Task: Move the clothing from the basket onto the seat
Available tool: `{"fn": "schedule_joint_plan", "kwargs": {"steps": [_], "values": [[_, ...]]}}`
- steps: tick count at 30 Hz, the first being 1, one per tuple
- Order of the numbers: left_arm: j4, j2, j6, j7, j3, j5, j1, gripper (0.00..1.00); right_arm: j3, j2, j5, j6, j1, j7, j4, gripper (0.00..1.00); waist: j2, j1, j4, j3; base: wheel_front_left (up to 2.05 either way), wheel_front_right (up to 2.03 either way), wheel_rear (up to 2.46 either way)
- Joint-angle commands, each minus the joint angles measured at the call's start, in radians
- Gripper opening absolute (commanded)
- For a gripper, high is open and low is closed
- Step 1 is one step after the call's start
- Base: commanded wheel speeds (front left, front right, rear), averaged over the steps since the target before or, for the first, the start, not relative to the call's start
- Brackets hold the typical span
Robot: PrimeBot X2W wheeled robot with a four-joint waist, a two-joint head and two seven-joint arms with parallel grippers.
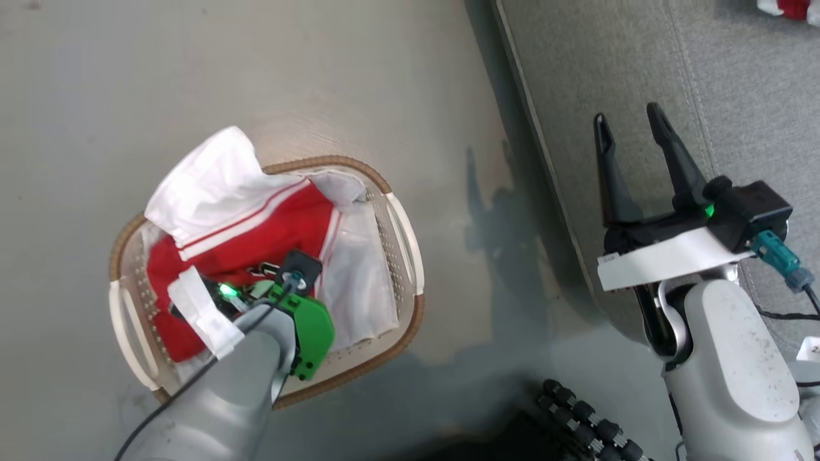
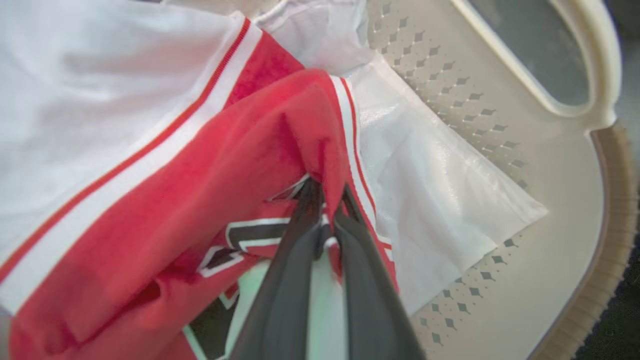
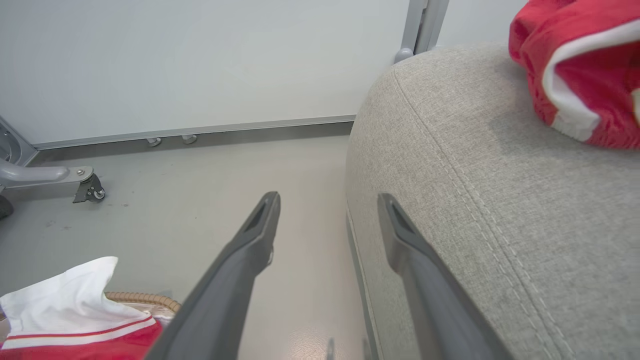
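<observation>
Head view: the basket (image 1: 409,251) was seen standing on the grey floor (image 1: 320,64), near the edge of the seat (image 1: 640,64) but apart from it. The clothing (image 1: 269,224) was found lying inside the basket, red with white striped trim, and part of its white fabric was draped over the far brown rim. More white fabric (image 1: 365,282) was spread against the basket's right wall. The left arm was reached down into the basket, its wrist set over the red cloth.

In the left wrist view, the left gripper (image 2: 327,192) was shown closed, with a fold of the red clothing (image 2: 225,165) pinched between the two dark fingertips. Dark lettering (image 2: 250,235) edged in white was seen on the cloth just beside the fingers. The basket's perforated wall (image 2: 500,125) and one handle opening were seen beyond the white fabric (image 2: 425,190).

The right gripper (image 1: 626,115) was held above the seat's near edge with its fingers spread wide apart, and nothing was held between them. In the right wrist view, the right gripper (image 3: 328,199) was seen with one finger over the floor and the other before the seat (image 3: 475,200). A second red garment (image 3: 585,75) with white trim was seen resting on the seat's top, at the far corner (image 1: 791,8) in the head view.
</observation>
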Motion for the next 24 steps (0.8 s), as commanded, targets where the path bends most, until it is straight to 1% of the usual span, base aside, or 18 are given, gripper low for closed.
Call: {"fn": "schedule_joint_plan", "kwargs": {"steps": [1, 6, 11, 18, 20, 24], "values": [[-0.015, 0.0, -0.005, -0.023, -0.01, 0.002, 0.023, 0.0, -0.006, -0.003, -0.012, -0.001, 0.019, -0.002, 0.009, 1.0, -0.0001, 0.0, 0.038, -0.071, 0.0, 0.0, 0.0], [-0.074, -0.005, -0.017, -0.071, -0.026, -0.006, 0.071, 0.0, -0.017, -0.003, -0.047, -0.001, 0.052, -0.002, 0.033, 1.0, -0.0001, 0.0, 0.07, -0.161, 0.0, 0.0, 0.0], [-0.175, -0.001, -0.016, -0.096, -0.02, -0.026, 0.114, 0.0, -0.037, -0.003, -0.088, -0.001, 0.095, -0.002, 0.052, 1.0, -0.0001, 0.0, 0.109, -0.264, 0.0, 0.0, 0.0], [-0.34, 0.064, -0.022, -0.103, -0.013, -0.03, 0.155, 0.0, -0.062, -0.004, -0.137, -0.001, 0.168, -0.002, 0.083, 1.0, -0.0001, 0.0, 0.164, -0.42, 0.0, 0.0, 0.0], [-0.386, 0.089, -0.014, -0.102, -0.018, -0.019, 0.156, 0.0, -0.066, -0.004, -0.148, -0.001, 0.189, -0.002, 0.091, 1.0, -0.0001, 0.0, 0.175, -0.466, 0.0, 0.0, 0.0], [-0.485, 0.129, -0.017, -0.075, -0.022, -0.013, 0.14, 0.0, -0.072, -0.003, -0.165, -0.001, 0.23, -0.002, 0.106, 1.0, -0.0001, 0.0, 0.192, -0.557, 0.0, 0.0, 0.0]]}}
